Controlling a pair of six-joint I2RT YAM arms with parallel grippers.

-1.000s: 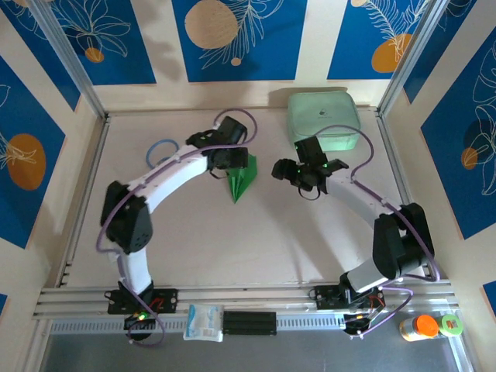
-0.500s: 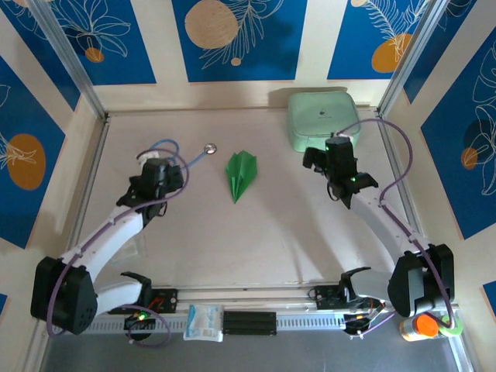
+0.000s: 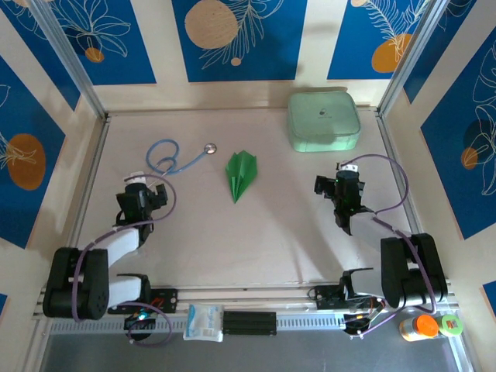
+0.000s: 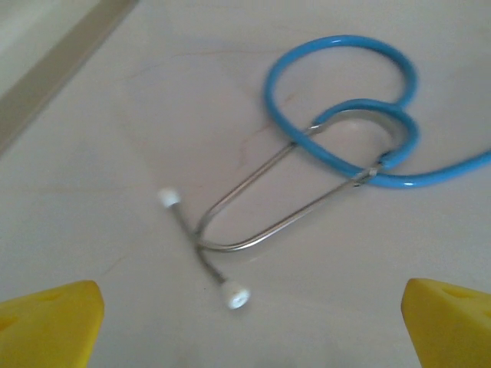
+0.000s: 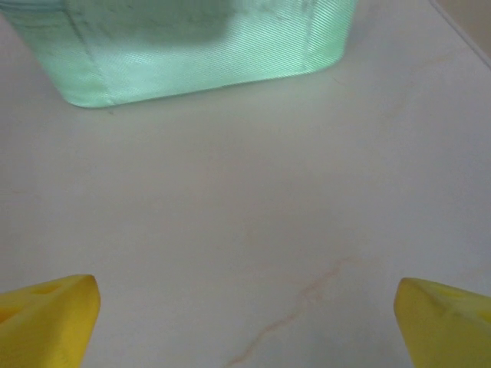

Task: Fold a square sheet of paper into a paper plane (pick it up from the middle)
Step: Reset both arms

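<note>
Paper plane [image 3: 240, 175], folded from bright green paper into a narrow pointed dart with a centre crease, lying flat on the worktop [image 3: 256, 240] midway between the two arms, nose toward the near edge and touched by neither arm.

Left gripper [image 4: 251, 326]: jaws spread wide, the yellow fingertips [image 4: 54, 322] at the two lower corners of the left wrist view, nothing held between them. It hangs over bare worktop just short of a stethoscope [image 4: 337, 153], whose blue tubing is looped and whose metal ear tubes end in white tips; no contact is visible.

Right gripper [image 5: 245, 326]: jaws likewise spread wide and empty, yellow fingertips [image 5: 46, 318] at the lower corners of the right wrist view. Ahead of it, and apart from it, stands a pale mint-green zip case [image 5: 199, 54] with rounded corners.

In the top view both arms are folded back toward their bases, well apart from the plane, the stethoscope to the plane's left and the case at the far right.
</note>
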